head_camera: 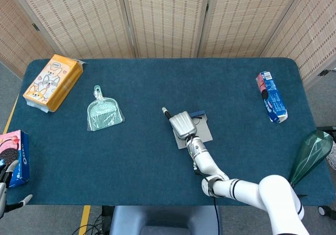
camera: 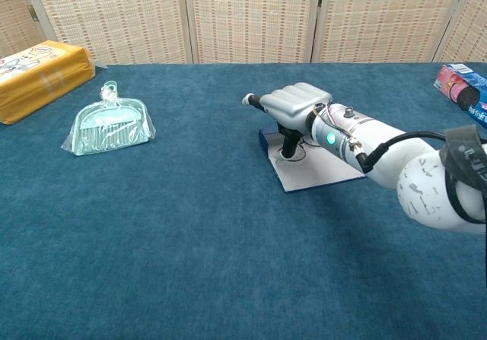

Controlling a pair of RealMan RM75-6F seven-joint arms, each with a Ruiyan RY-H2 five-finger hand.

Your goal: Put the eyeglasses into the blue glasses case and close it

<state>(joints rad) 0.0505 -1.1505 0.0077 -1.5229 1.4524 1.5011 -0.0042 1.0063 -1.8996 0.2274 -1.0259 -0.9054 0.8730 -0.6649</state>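
The blue glasses case [head_camera: 203,131] [camera: 327,170] lies open near the table's middle, white lining up. My right hand [head_camera: 182,124] [camera: 295,100] hovers over its left edge, palm down with the thumb sticking out to the left. Its dark fingers [camera: 288,144] curl down onto the thin wire eyeglasses [camera: 300,155] and seem to pinch them on the lining. The hand hides most of the eyeglasses in the head view. My left hand [head_camera: 6,185] shows only at the bottom left corner of the head view, off the table, fingers apart and empty.
A bagged green dustpan [head_camera: 105,113] [camera: 110,127] lies left of centre. A yellow box [head_camera: 52,82] [camera: 38,77] sits at the far left. An Oreo box [head_camera: 14,156] is at the near left edge, and a blue cookie pack [head_camera: 271,95] [camera: 464,85] at the right.
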